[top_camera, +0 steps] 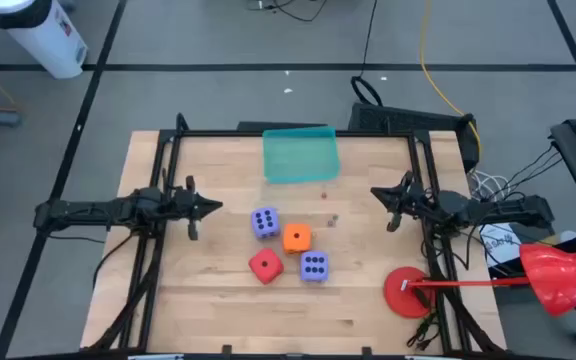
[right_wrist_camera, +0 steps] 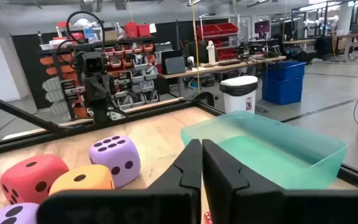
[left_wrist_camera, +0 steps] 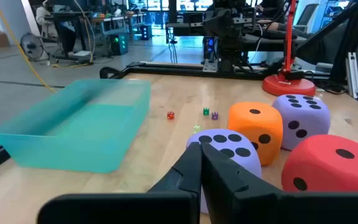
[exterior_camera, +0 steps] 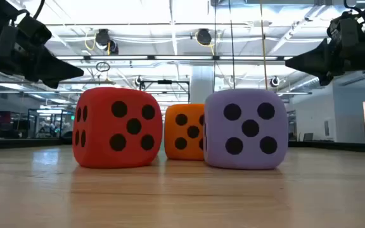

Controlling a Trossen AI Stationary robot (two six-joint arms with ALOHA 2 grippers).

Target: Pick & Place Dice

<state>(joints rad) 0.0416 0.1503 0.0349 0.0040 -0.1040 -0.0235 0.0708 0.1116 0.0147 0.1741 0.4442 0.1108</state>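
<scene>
Closest to the low camera sit the red die and one purple die, with the orange die tucked just behind and between them; from above, a second purple die lies farther back and left of the orange one, so all four cluster tightly at the middle of the bench. None is in the teal tray, which waits at the far edge, so the task looks barely begun. Both arms hover off to the sides: the left claw has its fingers pressed together and holds nothing, and the right claw is likewise closed and empty. Each is well apart from the dice, the left nearer the far purple die, the right nearer the tray. Crowding is the main risk, in my judgement: fingers coming down on one die may shove or tip a touching neighbour, and these soft-looking cubes could squash and slip. Tiny coloured dice scattered near the tray could also be knocked about.
</scene>
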